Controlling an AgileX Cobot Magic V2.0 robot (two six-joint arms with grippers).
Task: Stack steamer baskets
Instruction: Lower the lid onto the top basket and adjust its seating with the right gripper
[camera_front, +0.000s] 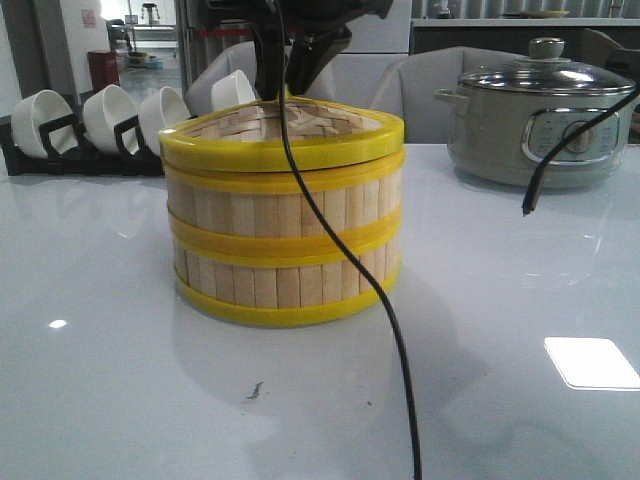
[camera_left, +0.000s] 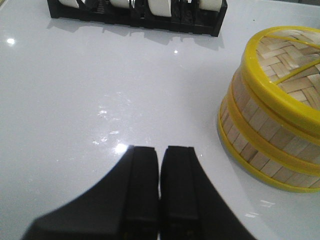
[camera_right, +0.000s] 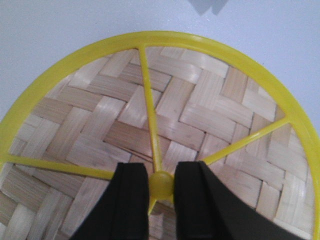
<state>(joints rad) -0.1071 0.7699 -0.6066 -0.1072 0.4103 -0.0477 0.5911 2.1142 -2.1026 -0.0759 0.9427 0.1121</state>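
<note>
Two steamer baskets (camera_front: 285, 250) of pale slats with yellow rims stand stacked at mid-table, also in the left wrist view (camera_left: 270, 145). The woven lid (camera_front: 290, 140) with yellow rim and spokes sits on top of them. My right gripper (camera_right: 161, 187) comes down from above (camera_front: 288, 92), its black fingers shut on the lid's yellow centre knob (camera_right: 161, 184). My left gripper (camera_left: 160, 150) hovers over bare white table beside the stack, shut with nothing in it; it does not show in the front view.
A black rack of white bowls (camera_front: 90, 125) stands at the back left, also in the left wrist view (camera_left: 135, 12). A grey electric pot (camera_front: 540, 120) with a glass lid sits back right. A black cable (camera_front: 390, 330) hangs in front of the stack.
</note>
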